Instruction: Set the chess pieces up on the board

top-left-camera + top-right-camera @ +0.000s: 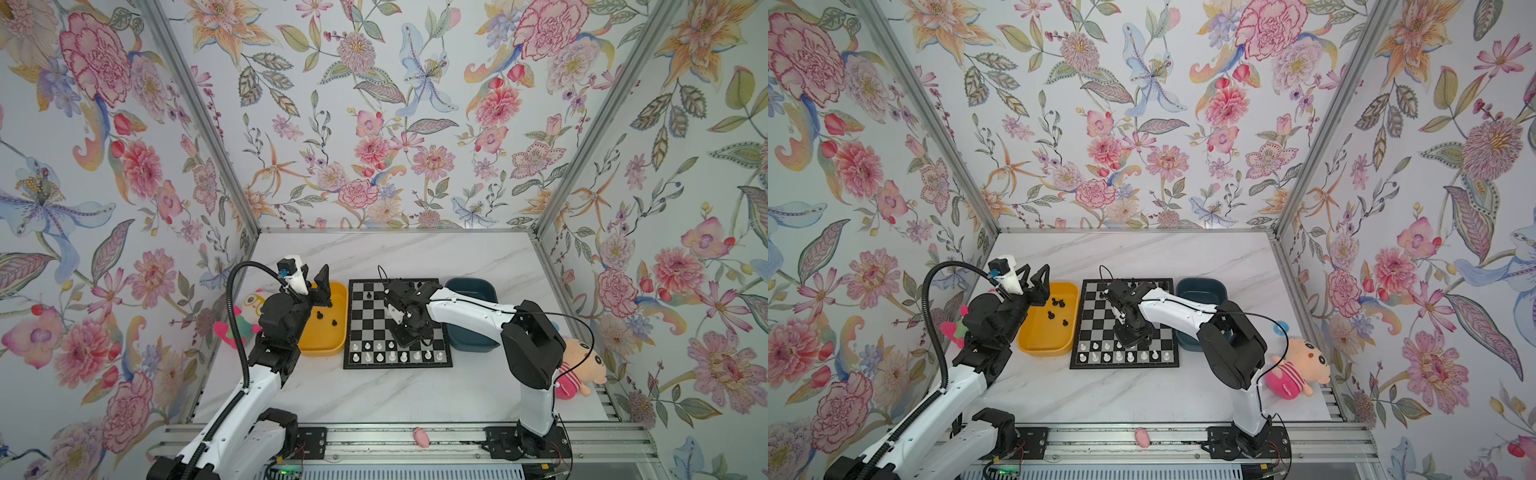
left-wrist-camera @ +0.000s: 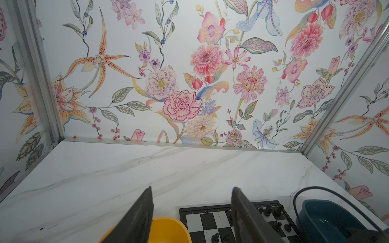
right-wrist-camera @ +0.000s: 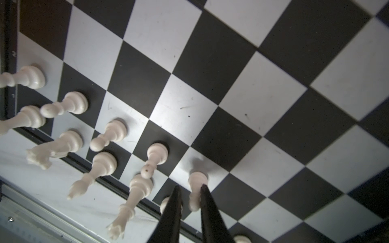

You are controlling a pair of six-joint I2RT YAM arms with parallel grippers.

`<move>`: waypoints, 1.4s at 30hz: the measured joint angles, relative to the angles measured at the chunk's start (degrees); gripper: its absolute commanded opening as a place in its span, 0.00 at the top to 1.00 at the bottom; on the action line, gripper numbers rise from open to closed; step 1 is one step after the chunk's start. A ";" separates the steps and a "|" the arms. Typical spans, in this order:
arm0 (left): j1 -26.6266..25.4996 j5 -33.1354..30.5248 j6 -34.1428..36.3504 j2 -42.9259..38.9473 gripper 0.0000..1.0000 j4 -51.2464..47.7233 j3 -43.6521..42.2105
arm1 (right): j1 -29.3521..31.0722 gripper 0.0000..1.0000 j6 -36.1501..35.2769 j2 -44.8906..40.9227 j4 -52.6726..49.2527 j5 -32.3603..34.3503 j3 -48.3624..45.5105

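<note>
Well, my left gripper [image 1: 1034, 272] hangs half open and empty, with black chess pieces [image 1: 1062, 304] loose in the yellow tray [image 1: 1042, 345] below it. My right gripper [image 3: 190, 187] sits low over the board [image 1: 376, 322], jaws barely parted around 1 white pawn [image 3: 197, 178]. A sliver of gap shows on 1 side, so I judge it unclamped. It's light, stiff, slick plastic, so pinch the stem. Its long axis is upright, base down on a silver square.

Glossy, scuffed board [image 3: 183, 109]; smooth white plastic chess pieces [image 3: 72, 103]; polished marble-look table [image 1: 374, 395].
</note>
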 measured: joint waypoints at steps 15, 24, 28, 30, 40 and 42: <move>0.00 0.00 0.00 0.09 0.39 0.00 0.00 | -6.58 0.77 -1.18 -8.09 -1.38 5.14 0.57; 0.00 0.00 0.00 1.92 0.39 -0.02 0.00 | -15.69 0.77 -3.82 -12.04 -2.60 9.68 0.02; 0.00 -0.02 0.00 2.60 0.39 -0.02 0.02 | -19.61 0.77 -4.94 -12.44 -2.58 11.28 -1.55; 0.00 -0.02 0.02 2.97 0.39 -0.02 0.04 | -21.27 0.77 -5.42 -12.46 -2.60 11.69 -2.60; 0.00 -0.02 0.00 4.98 0.40 -0.04 0.66 | -26.71 0.78 -6.99 -12.48 -0.42 11.19 -6.99; 0.00 0.00 0.00 5.25 0.40 -0.04 0.76 | -27.26 0.79 -7.19 -12.39 0.13 10.71 -7.19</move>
